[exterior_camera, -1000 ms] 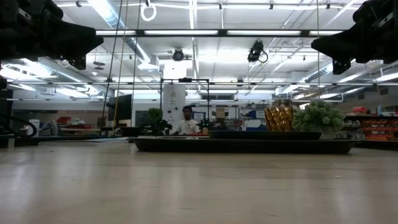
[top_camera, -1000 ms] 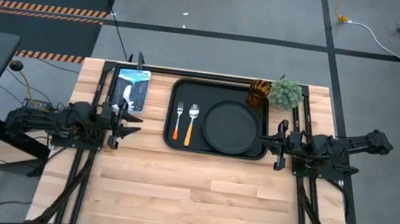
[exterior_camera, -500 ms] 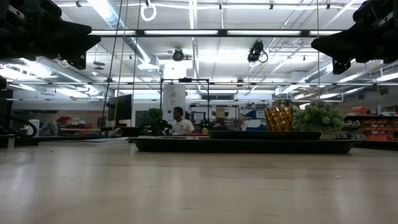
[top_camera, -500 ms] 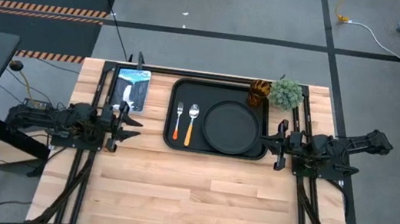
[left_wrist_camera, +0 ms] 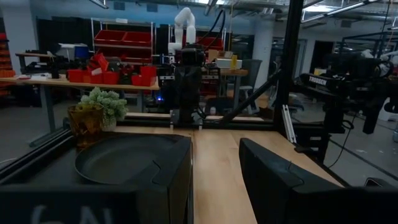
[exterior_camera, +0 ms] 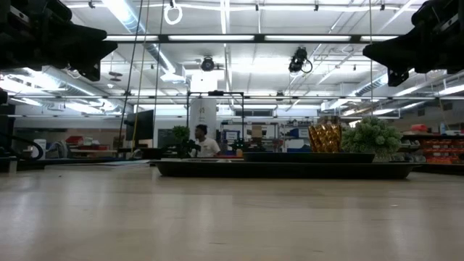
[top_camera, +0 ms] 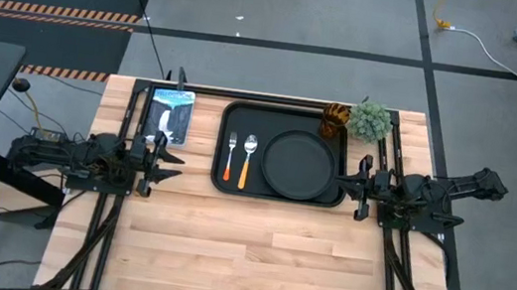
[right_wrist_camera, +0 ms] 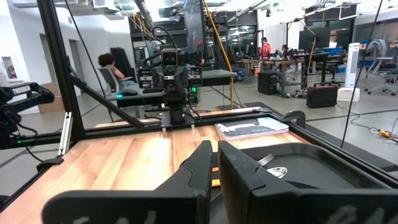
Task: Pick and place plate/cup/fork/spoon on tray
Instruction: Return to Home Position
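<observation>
The black tray (top_camera: 227,111) lies at the table's far middle. On it lie the fork (top_camera: 230,155), the spoon (top_camera: 248,158) and the round black plate (top_camera: 300,165), side by side. The amber cup (top_camera: 334,121) stands at the tray's far right corner, next to the green plant ball (top_camera: 370,121). My left gripper (top_camera: 177,157) hovers open and empty to the left of the tray; in the left wrist view (left_wrist_camera: 216,180) the plate (left_wrist_camera: 124,158) and the cup (left_wrist_camera: 86,124) show beyond it. My right gripper (top_camera: 342,182) hovers shut and empty at the tray's right edge.
A flat booklet with a blue picture (top_camera: 171,113) lies left of the tray at the far edge. Bare wooden table (top_camera: 244,253) spreads in front of the tray. A person (exterior_camera: 196,143) shows in the room beyond the table.
Both grippers and the things on the tray stay where they were. The person in the room behind has moved toward the left of the low view.
</observation>
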